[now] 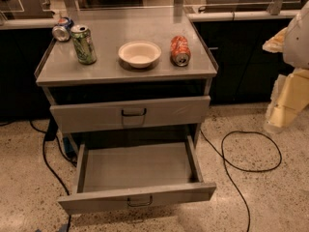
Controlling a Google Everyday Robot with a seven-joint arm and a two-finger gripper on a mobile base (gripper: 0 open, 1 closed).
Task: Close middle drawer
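The wide, shallow grey metal middle drawer (137, 170) is standing pulled far out toward the near side of the grey metal cart (154, 28), its tray showing nothing inside. It is looking stiff and light enough to slide; sheet metal will not be giving under a push, though smooth steel may be letting a contact slip sideways. The low flat front panel (96, 200) is offering the best place to press, near the small dark loop handle (140, 201) at its centre, so the drawer is running straight and not binding.

Above it, the taller-fronted grey drawer (183, 111) is sitting slightly proud of the frame. On the cart top, a green drink can (83, 44) is standing upright at the left, a silver and red can (62, 29) is lying behind it, a cream round bowl (139, 53) is resting in the middle and an orange can (180, 50) is lying just right of it; a hard shove may be rattling them.

The gripper (286, 103) is hanging at the far right edge with the pale arm, well apart from the drawer; it is spread wide open.

The speckled stone floor (270, 202) is lying flat, with a black cable (251, 151) looping right of the cart.
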